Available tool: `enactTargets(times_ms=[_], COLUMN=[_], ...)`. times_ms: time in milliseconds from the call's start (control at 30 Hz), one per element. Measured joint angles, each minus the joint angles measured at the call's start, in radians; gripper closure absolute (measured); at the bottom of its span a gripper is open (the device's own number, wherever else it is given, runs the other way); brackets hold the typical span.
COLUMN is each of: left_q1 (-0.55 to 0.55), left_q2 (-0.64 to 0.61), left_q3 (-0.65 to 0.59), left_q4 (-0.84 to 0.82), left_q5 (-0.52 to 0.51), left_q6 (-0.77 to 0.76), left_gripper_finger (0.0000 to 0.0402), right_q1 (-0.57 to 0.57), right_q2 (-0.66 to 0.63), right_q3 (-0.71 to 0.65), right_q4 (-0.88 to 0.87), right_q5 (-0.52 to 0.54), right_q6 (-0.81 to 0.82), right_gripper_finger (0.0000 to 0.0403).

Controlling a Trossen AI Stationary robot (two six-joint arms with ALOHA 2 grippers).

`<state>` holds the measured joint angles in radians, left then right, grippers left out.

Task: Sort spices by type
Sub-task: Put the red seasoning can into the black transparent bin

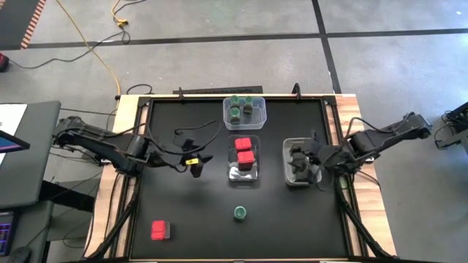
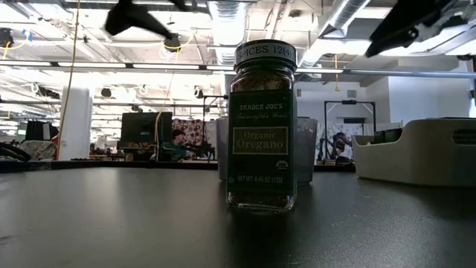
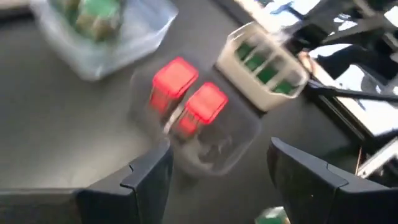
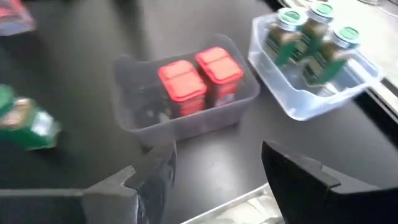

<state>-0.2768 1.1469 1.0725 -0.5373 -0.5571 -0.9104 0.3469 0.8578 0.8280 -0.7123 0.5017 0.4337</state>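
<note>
Green-lidded jar (image 1: pixel 240 212) stands upright on the table (image 1: pixel 183 212), long axis vertical, lid up, near the front edge, label facing the low camera. Red tin (image 1: pixel 159 231) sits at front-left. Left gripper (image 1: pixel 196 162) is open and empty, just left of the middle tub (image 1: pixel 243 177) holding two red tins (image 1: pixel 245 150). Right gripper (image 1: pixel 311 165) is open over the right tub (image 1: pixel 287 156).

My view of the workshop around the rig

I see a grey concrete floor (image 1: pixel 219 58) crossed by dark tape lines (image 1: pixel 322 33), with a yellow cable (image 1: pixel 102 55) trailing toward the black tabletop (image 1: pixel 197 212) — pale wood edges it. From table height, the hall beyond is open: white ceiling beams, ducts (image 2: pixel 346 15), fluorescent lights (image 2: pixel 223 18), a white column (image 2: pixel 74 123), a dark monitor (image 2: pixel 145 130), and a seated person (image 2: pixel 177 143).
</note>
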Motion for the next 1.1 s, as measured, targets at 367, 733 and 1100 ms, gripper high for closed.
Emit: enactTargets(times_ms=[367,733,1100], left_q1=[-0.136,-0.307,-0.417], left_q2=[0.014,0.133,0.348], left_q3=[0.008,0.048,0.255], left_q4=[-0.355,-0.504,-0.684], left_q5=[-0.003,0.103,0.383], left_q6=[-0.665,-1.048,-1.291], left_gripper_finger=[0.0157,0.0157,0.0181], right_q1=[-0.145,-0.194,-0.194], right_q2=[0.104,0.132,0.132], right_q3=[0.000,0.000,0.000], right_q4=[0.011,0.081,0.094], right_q5=[0.027,0.023,0.020], right_q6=[-0.004,-0.158,-0.286], right_gripper_finger=[0.0137,0.0137,0.0137])
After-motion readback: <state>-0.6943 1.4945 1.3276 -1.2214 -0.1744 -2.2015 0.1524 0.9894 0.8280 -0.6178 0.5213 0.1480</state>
